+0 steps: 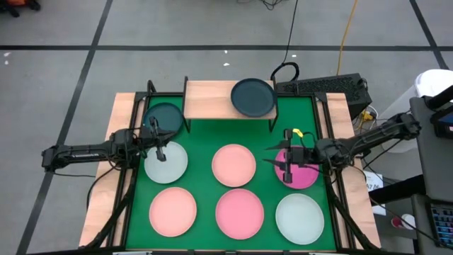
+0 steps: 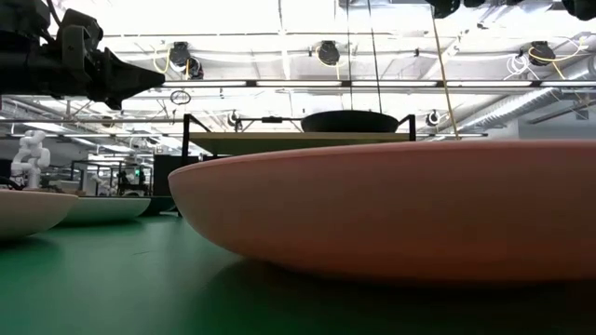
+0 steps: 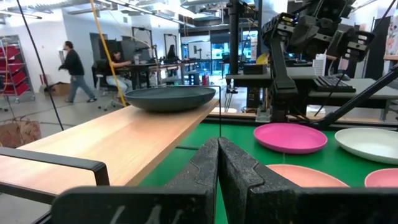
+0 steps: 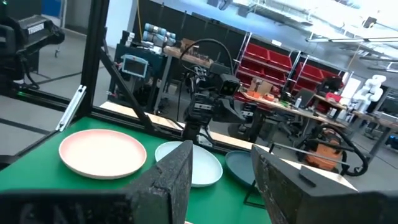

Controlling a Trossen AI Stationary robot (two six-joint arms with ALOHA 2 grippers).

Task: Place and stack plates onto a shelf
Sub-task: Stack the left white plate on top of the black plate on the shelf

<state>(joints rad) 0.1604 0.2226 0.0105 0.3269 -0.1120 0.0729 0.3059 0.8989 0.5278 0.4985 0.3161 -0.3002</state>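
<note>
Magenta plate (image 1: pixel 303 175) looks light, stiff, slippery; grab its rim. Right claw (image 1: pixel 286 166) gapes above; left claw (image 1: pixel 160 149) pinched together.

dark left arm reaching in from frame left, dark two-finger left gripper (image 1: pixel 161 151) closed, dark right arm from frame right, dark two-finger right gripper (image 1: pixel 287 173) jaws apart

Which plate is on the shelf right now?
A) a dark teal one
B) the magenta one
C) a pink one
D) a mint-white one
A: the high view shows a single dark teal plate on the right end of the shelf; the magenta plate lies on the green mat under the right gripper.
</note>
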